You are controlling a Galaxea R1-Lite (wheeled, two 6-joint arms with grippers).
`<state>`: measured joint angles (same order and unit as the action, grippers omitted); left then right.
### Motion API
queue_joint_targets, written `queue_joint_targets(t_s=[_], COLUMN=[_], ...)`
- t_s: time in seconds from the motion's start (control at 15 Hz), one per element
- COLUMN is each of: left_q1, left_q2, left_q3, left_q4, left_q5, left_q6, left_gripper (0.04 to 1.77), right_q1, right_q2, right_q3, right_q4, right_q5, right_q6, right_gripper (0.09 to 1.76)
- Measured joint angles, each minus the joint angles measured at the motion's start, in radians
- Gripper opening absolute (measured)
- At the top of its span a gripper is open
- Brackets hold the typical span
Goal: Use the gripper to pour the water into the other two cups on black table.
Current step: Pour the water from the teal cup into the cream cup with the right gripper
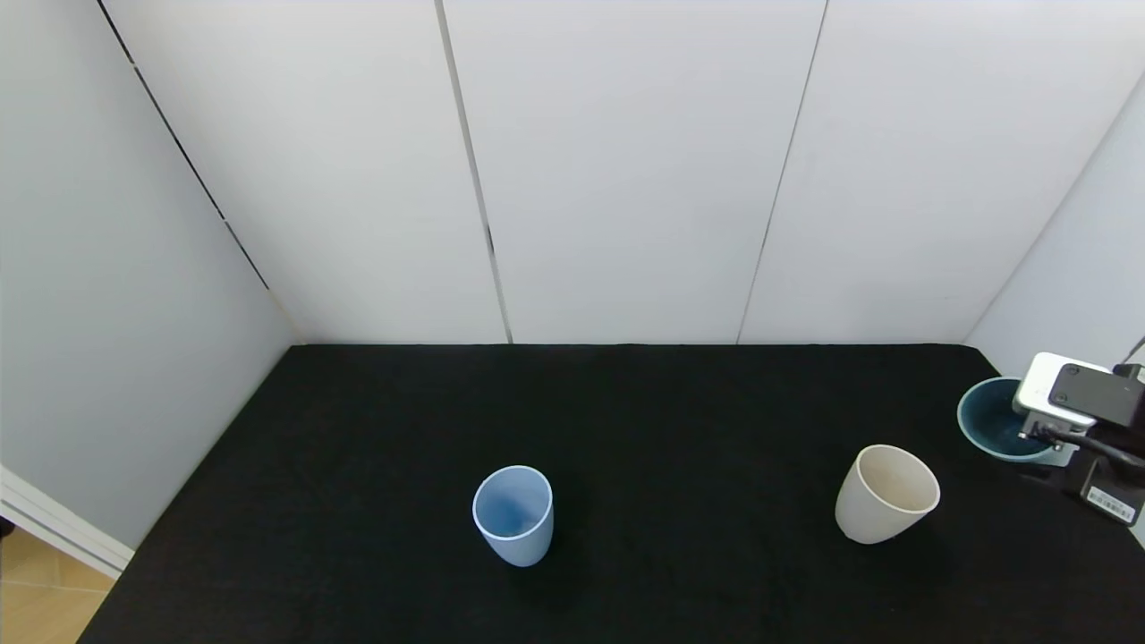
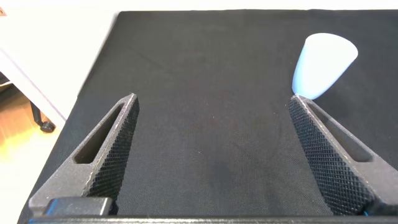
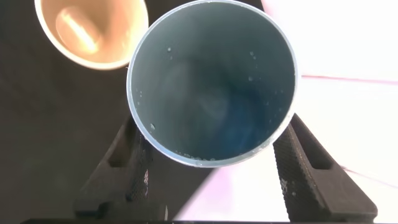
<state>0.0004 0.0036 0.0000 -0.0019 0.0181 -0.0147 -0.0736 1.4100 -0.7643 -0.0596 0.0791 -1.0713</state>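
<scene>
My right gripper (image 3: 212,134) is shut on a teal-green cup (image 3: 211,81), one finger on each side, at the black table's (image 1: 680,420) far right edge. In the head view its camera block hides the fingers of my right gripper (image 1: 1042,431), beside the teal-green cup (image 1: 988,420). Droplets cling to the cup's inner wall; the water (image 3: 214,106) shows only as faint glints. The cream-beige cup (image 1: 887,494) stands upright close by and also shows in the right wrist view (image 3: 90,31). The light blue cup (image 1: 513,514) stands at centre-left. My left gripper (image 2: 211,109) is open and empty over the cloth, with the blue cup (image 2: 323,62) just beyond one fingertip.
White wall panels (image 1: 626,170) close the back and both sides of the table. The table's left front edge drops to a wooden floor (image 1: 36,590). Bare black cloth lies between the two standing cups.
</scene>
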Motion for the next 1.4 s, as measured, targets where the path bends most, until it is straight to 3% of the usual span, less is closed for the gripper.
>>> queue_joint_targets(t_s=[0.2,0.53,1.4], left_q1=[0.0,0.0,0.0], left_q2=[0.0,0.0,0.0], left_q3=[0.0,0.0,0.0], left_q4=[0.0,0.0,0.0], left_q5=[0.0,0.0,0.0], left_q6=[0.0,0.0,0.0], left_gripper=[1.72,1.72,1.72], right_q1=[0.056,0.146,0.154], right_q2=[0.009,0.032,0.115], right_q3=[-0.009,-0.03,-0.085], right_q4=[0.004,0.004,-0.003], right_q5=[-0.111,-0.269,-0.343], right_q6=[-0.153,-0.241,-0.413], right_gripper=[1.17,1.17,1.17])
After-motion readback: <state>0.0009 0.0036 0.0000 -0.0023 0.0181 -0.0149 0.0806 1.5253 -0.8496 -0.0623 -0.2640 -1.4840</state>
